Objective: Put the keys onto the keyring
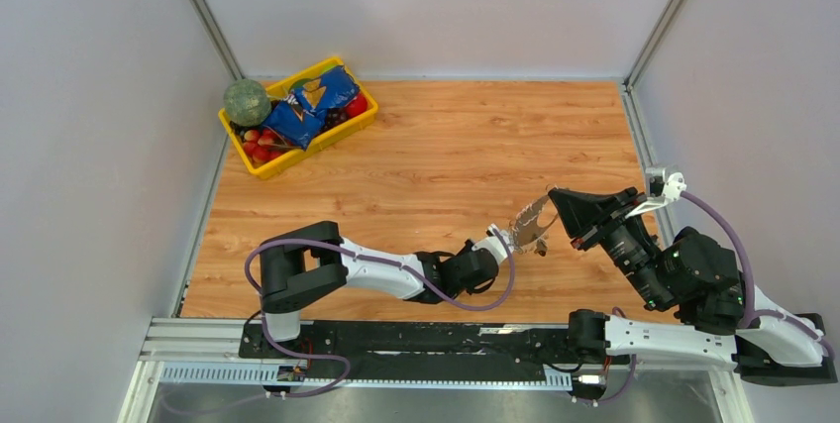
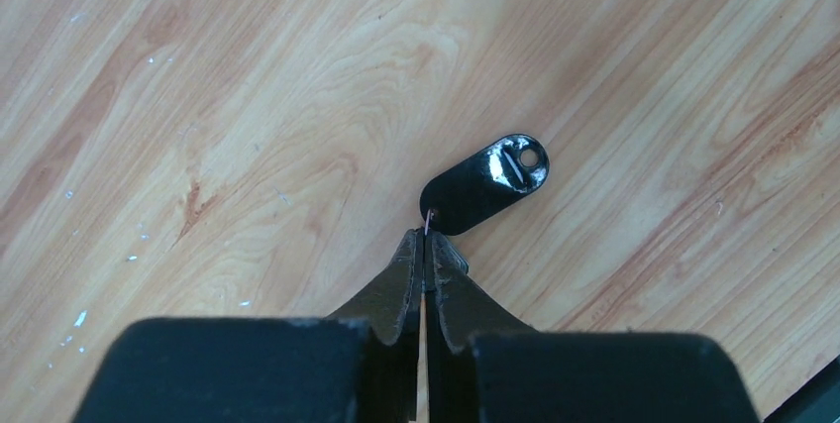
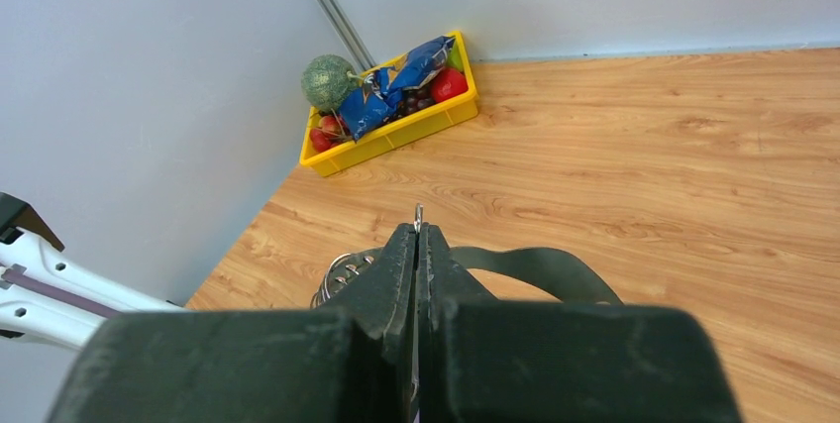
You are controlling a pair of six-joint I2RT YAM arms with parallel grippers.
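My left gripper (image 2: pixel 426 245) is shut on a thin metal blade seen edge-on. The key's black plastic head (image 2: pixel 485 183), with a hole at its far end, sticks out past the fingertips above the wooden table. In the top view this key (image 1: pixel 542 245) is a small dark spot just right of the left gripper (image 1: pixel 513 239). My right gripper (image 3: pixel 418 230) is shut on a thin sliver of metal, the keyring's edge. The keyring (image 3: pixel 342 272), with its small silvery keys, shows to the left behind the fingers. In the top view the keyring (image 1: pixel 531 217) hangs from the right gripper (image 1: pixel 555 197), close above the black key.
A yellow bin (image 1: pixel 349 129) with a green ball, blue bags and red fruit stands at the table's far left corner, also in the right wrist view (image 3: pixel 396 131). A dark curved band (image 3: pixel 535 263) arches just right of the right fingers. Grey walls enclose the table.
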